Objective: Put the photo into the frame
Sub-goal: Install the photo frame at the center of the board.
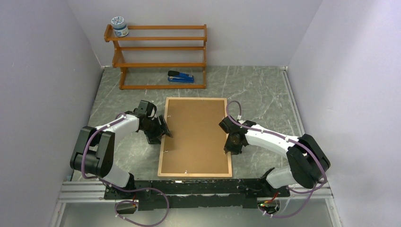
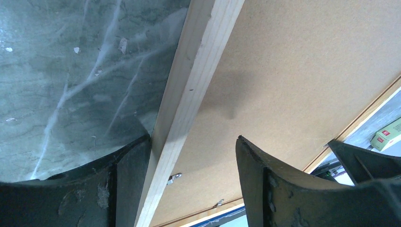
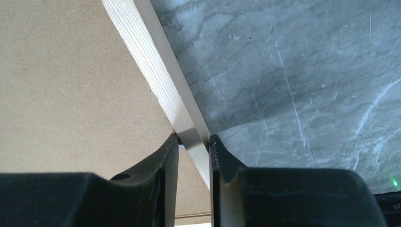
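Jaws, right gripper (image 3: 194,138): clamped on frame (image 1: 195,175) right rail.
Jaws, left gripper (image 2: 194,142): apart, astride left rail.
Location, photo: hidden; backing board (image 1: 196,135) covers frame opening.
Remaining: probably fastening retaining tabs (image 2: 175,178).

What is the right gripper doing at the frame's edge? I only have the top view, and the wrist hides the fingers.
Observer: In the right wrist view, the right gripper pinches the wooden rail of the frame between both fingers.
Operator: And the left one?
Observer: The left gripper is open and straddles the opposite rail, with one finger against the rail's outer side and the other apart, over the backing board.
Operator: What are the pale specks along the frame's inner edge?
Observer: The left wrist view shows one close up: a small metal tab at the rail's inner edge, sticking out over the board.
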You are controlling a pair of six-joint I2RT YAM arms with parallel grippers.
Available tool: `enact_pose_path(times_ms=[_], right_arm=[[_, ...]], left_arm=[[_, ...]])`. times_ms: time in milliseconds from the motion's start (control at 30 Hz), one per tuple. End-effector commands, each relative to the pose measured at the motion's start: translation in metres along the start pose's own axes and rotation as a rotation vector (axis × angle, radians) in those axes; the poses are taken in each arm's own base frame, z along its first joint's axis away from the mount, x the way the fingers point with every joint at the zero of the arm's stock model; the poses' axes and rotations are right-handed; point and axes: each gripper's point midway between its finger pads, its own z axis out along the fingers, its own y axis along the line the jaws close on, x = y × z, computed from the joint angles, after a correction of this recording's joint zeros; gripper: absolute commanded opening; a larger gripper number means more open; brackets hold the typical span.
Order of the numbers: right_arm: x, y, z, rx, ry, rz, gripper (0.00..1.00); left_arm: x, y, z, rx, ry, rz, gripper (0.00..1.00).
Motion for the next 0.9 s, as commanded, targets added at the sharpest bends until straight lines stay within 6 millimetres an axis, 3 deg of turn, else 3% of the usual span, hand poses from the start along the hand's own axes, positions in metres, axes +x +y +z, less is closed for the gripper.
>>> enact_pose_path(times_ms=[0,200,233,333,433,600,867], right_arm=[[-0.007,0.015,-0.001,-0.066,-0.029,0.014,0.03],[-0.017,0.016,-0.008,-0.052,-0.061,0.017,0.00],[-0.021,0.017,-0.012,-0.049,-0.077,0.023,0.08],[-0.035,0.014,-0.022,-0.019,-0.120,0.053,0.45],[-0.054,0.016,-0.028,-0.022,-0.151,0.076,0.59],[-0.092,0.031,-0.028,-0.059,-0.182,0.078,0.64],[-0.156,0.047,-0.006,-0.048,-0.205,0.065,0.65]], left_arm=[[0.008,0.001,0.010,0.010,0.042,0.001,0.72],[0.006,0.001,0.007,0.002,0.032,0.002,0.72],[0.005,0.001,0.006,-0.002,0.027,0.003,0.72],[0.003,0.001,0.003,-0.013,0.019,0.008,0.72],[-0.003,0.000,-0.001,-0.023,0.003,0.015,0.73],[-0.018,-0.004,-0.011,-0.020,-0.036,0.016,0.74],[-0.051,-0.010,-0.021,-0.003,-0.085,0.002,0.84]])
